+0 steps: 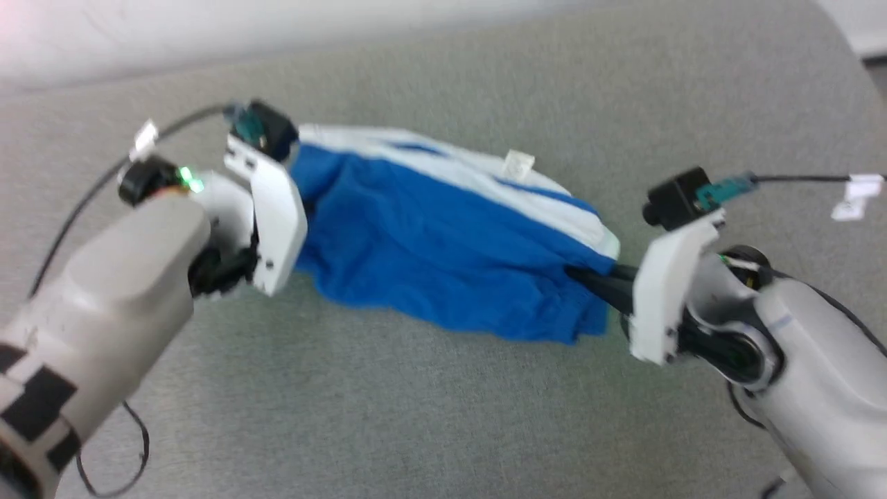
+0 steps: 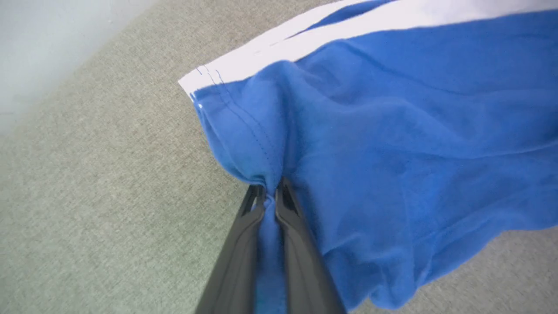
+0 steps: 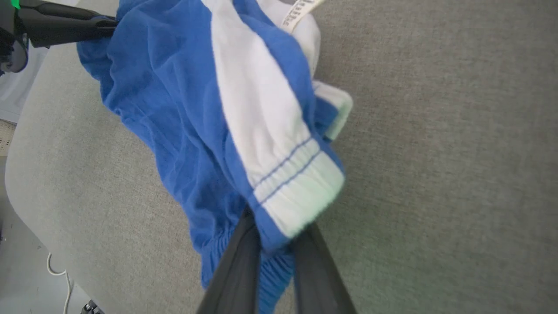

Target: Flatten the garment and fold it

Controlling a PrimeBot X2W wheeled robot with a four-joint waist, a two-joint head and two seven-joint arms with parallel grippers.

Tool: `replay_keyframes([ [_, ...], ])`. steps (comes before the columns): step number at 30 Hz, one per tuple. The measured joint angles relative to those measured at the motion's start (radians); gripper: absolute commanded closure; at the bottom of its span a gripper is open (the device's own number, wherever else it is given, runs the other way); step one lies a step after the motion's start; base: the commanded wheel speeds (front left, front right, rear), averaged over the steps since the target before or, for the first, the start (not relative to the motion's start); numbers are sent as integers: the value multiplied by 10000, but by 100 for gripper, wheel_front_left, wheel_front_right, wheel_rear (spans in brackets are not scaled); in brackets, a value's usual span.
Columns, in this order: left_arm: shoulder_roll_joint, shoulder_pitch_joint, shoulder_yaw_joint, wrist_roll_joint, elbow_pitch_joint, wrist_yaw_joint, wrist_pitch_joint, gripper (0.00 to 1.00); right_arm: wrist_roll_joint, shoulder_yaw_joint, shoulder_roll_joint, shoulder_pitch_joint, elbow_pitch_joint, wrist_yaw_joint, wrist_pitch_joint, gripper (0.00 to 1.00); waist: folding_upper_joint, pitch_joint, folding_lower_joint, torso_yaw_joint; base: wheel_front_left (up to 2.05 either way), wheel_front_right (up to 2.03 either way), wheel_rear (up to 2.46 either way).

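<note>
The bright blue shorts (image 1: 443, 242) hang stretched between my two grippers above the grey table (image 1: 443, 416), white stripe along the far edge and a small white tag (image 1: 518, 163) sticking up. My left gripper (image 2: 270, 192) is shut on the blue hem near the white-trimmed corner (image 2: 196, 83). My right gripper (image 3: 272, 226) is shut on the gathered waistband end, beside the white stripe (image 3: 261, 122). In the head view the left gripper's fingers are hidden behind its white wrist plate (image 1: 274, 208); the right gripper (image 1: 589, 277) enters the cloth from the right.
The grey fabric-covered table stretches all round the shorts. Its rounded edge (image 3: 26, 174) and the floor with a white cable (image 3: 56, 270) show in the right wrist view. A pale wall (image 2: 43, 35) lies beyond the table's far side.
</note>
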Motion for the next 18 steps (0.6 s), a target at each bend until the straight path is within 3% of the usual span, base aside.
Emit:
replay_keyframes([
  [6, 627, 1241, -29, -4, -1227, 69, -545, 100, 483, 36, -1124, 996, -1122, 2, 203, 100, 0, -935, -2, 259, 0, 0, 0],
  [11, 920, 2501, -35, -163, -2541, 721, -1162, 100, 984, -148, -1852, 1846, -1626, 2, 665, 100, 0, -1536, -4, 623, 0, 0, 0],
  [18, 1175, 4060, -69, -336, -3661, 1363, -1459, 100, 1292, -276, -2077, 2310, -1392, 2, 1333, 100, 0, -1782, -4, 1248, 0, 0, 0],
])
